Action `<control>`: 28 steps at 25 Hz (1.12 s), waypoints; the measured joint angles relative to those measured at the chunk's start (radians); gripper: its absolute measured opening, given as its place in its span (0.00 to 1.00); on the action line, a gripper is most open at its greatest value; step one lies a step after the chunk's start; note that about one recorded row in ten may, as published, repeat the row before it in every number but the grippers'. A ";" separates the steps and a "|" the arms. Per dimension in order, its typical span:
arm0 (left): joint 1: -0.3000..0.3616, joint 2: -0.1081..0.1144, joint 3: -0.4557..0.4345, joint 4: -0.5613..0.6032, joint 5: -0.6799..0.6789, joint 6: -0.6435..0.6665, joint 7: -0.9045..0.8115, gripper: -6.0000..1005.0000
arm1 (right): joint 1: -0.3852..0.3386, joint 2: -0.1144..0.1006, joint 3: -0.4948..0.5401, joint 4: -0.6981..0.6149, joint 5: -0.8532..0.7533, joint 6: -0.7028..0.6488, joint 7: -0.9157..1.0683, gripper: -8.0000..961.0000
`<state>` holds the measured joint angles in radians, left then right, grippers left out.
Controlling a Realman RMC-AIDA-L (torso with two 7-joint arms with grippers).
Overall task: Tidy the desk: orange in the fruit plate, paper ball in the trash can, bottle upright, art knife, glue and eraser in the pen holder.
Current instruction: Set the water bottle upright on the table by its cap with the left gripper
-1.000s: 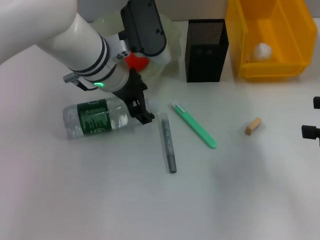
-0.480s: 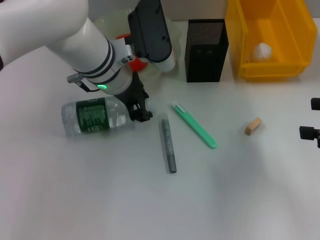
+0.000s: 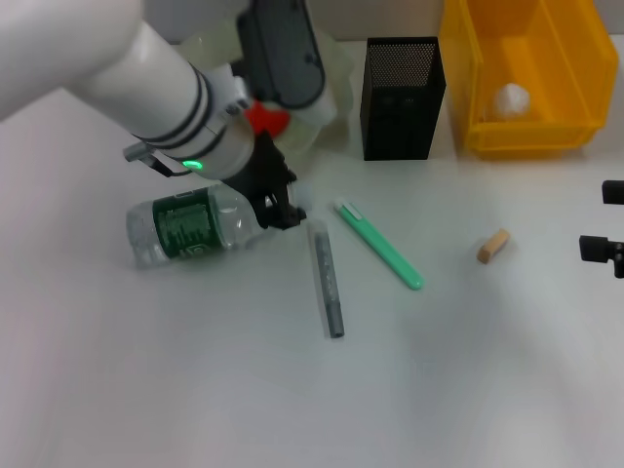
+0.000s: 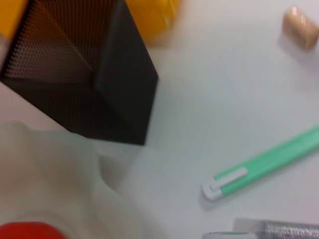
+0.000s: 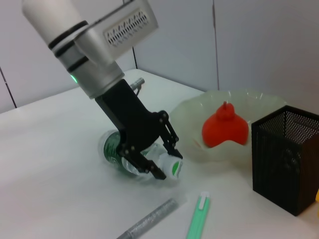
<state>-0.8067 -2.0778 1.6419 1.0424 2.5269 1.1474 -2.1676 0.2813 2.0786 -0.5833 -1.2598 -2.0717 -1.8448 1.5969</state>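
Done: orange (image 3: 265,119) in fruit plate (image 3: 327,115), paper ball (image 3: 512,97) in trash can (image 3: 468,88), far edge | Pending: bottle (image 3: 190,226) lying mid-table, left gripper (image 3: 278,203) seemingly clenched on neck; eraser (image 3: 493,246) loose | right gripper (image 3: 609,249) parked, right edge, grip unclear

A plain white worktop (image 3: 195,390) fills the scene under soft, even light that casts only faint shadows. Behind it, seen from the right wrist camera, stands a pale grey panelled wall (image 5: 259,40), its sections divided by thin dark vertical seams.
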 joint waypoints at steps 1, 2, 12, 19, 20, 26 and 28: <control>0.023 0.002 -0.015 0.037 -0.013 0.010 0.000 0.45 | 0.005 0.000 0.000 0.000 0.001 0.000 0.000 0.86; 0.066 0.004 -0.051 0.100 -0.044 0.025 0.000 0.45 | 0.020 0.000 -0.001 0.006 0.002 0.001 0.000 0.86; 0.318 0.008 -0.238 0.359 -0.242 0.052 0.009 0.44 | 0.083 0.000 -0.001 0.014 -0.007 0.001 0.015 0.86; 0.447 0.008 -0.250 0.435 -0.349 -0.006 0.040 0.44 | 0.105 0.000 -0.001 0.014 -0.015 0.003 0.027 0.86; 0.477 0.007 -0.255 0.441 -0.389 -0.025 0.054 0.44 | 0.108 0.000 -0.001 0.014 -0.016 0.002 0.030 0.86; 0.544 0.007 -0.261 0.442 -0.518 -0.067 0.119 0.44 | 0.113 0.000 -0.003 0.015 -0.017 0.003 0.042 0.86; 0.551 0.007 -0.261 0.440 -0.536 -0.074 0.131 0.44 | 0.114 0.000 -0.004 0.016 -0.018 0.003 0.042 0.86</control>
<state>-0.2554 -2.0709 1.3810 1.4828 1.9909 1.0737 -2.0367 0.3954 2.0785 -0.5871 -1.2442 -2.0892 -1.8421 1.6392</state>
